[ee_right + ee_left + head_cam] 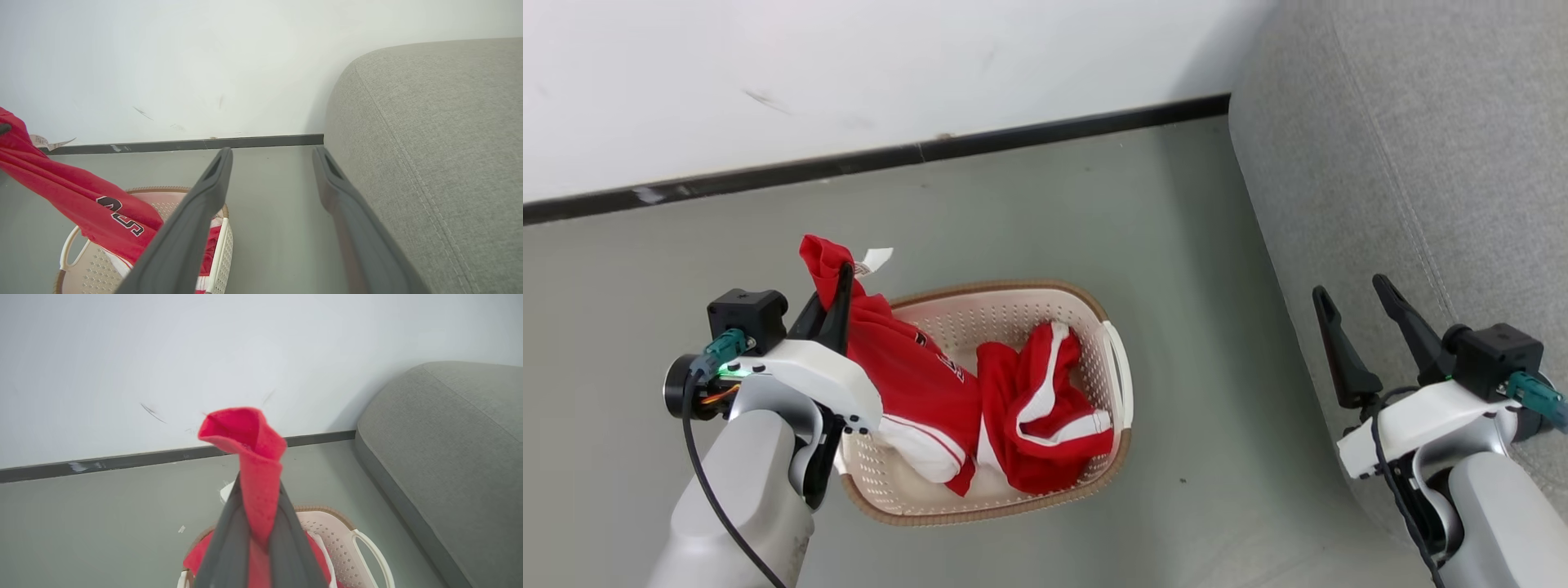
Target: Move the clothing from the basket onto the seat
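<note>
Right wrist view catches the shirt's point(81, 192) dark lettering point(120, 214) (unreadable), left wrist view doesn't; left pincer point(840, 282) is clamped on it, right pincer point(271, 153) is apart.

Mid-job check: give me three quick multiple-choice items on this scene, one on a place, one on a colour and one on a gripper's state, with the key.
1. Where does the basket stand?
A. On the floor beside the sofa
B. On the sofa's seat
C. On a table

2. What colour is the rim of the basket?
A. Blue
B. Brown
C. Black

3. The left gripper is:
A. Open above the basket
B. Shut on the basket's handle
C. Shut on a red garment

Key:
1 A: the basket sits on the grey floor, next to the sofa's edge.
2 B: the woven-look band round its top is brown.
3 C: red fabric hangs from its closed fingers down into the basket.
</note>
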Controlling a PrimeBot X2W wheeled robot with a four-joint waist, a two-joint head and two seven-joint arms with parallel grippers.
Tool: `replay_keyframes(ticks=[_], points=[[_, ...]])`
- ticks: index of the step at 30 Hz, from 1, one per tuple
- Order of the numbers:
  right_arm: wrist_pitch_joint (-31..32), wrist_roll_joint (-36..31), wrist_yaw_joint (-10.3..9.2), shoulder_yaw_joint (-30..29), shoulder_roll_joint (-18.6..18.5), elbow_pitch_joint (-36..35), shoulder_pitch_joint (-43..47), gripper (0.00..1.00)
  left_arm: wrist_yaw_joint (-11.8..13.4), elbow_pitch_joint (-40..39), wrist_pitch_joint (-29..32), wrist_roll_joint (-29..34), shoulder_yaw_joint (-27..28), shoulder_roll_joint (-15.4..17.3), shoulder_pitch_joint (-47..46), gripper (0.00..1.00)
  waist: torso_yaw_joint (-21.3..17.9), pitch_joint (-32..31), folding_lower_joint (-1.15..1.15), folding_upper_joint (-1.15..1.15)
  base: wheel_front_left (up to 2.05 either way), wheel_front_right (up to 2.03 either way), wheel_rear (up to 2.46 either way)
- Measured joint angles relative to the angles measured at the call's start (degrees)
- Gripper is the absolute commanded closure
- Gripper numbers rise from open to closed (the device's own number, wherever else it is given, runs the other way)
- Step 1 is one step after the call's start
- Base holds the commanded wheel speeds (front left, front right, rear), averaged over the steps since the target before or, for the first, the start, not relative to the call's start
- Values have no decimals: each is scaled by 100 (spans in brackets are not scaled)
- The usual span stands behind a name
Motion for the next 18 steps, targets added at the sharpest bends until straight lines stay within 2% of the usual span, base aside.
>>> replay_keyframes(ticks=[18], points=[[0,-83,0,-89,-25,2,777,0,-107,-617,-16,-168,-282,-10,378,100,360,-1002,0,0,0,0,0]])
